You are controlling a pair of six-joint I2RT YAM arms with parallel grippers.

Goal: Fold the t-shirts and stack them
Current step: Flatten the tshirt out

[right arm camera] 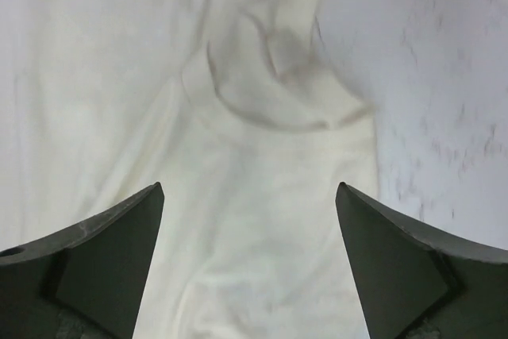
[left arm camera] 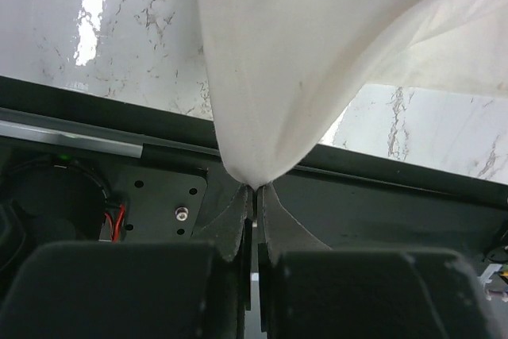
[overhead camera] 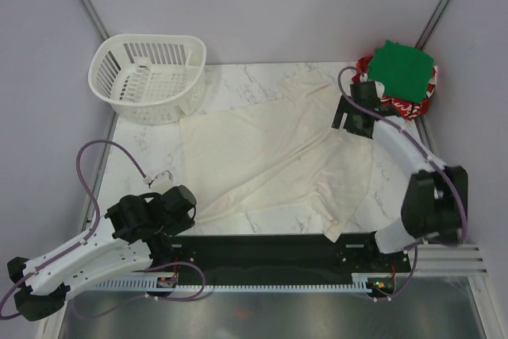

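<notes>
A cream t-shirt [overhead camera: 270, 156] lies spread and wrinkled across the marble table. My left gripper [overhead camera: 189, 220] is shut on its near left corner, and the cloth [left arm camera: 286, 77] stretches up and away from the closed tips [left arm camera: 255, 190]. My right gripper [overhead camera: 347, 121] hovers open over the shirt's far right part. Its fingers [right arm camera: 119, 228] straddle cream cloth [right arm camera: 262, 196] near a folded sleeve. A folded green t-shirt [overhead camera: 405, 69] rests on a red t-shirt with white lettering [overhead camera: 413, 105] at the far right corner.
A white slotted plastic basket [overhead camera: 151, 77] stands at the far left of the table. The black base rail [overhead camera: 262, 252] runs along the near edge. Bare marble [overhead camera: 143, 148] shows left of the shirt.
</notes>
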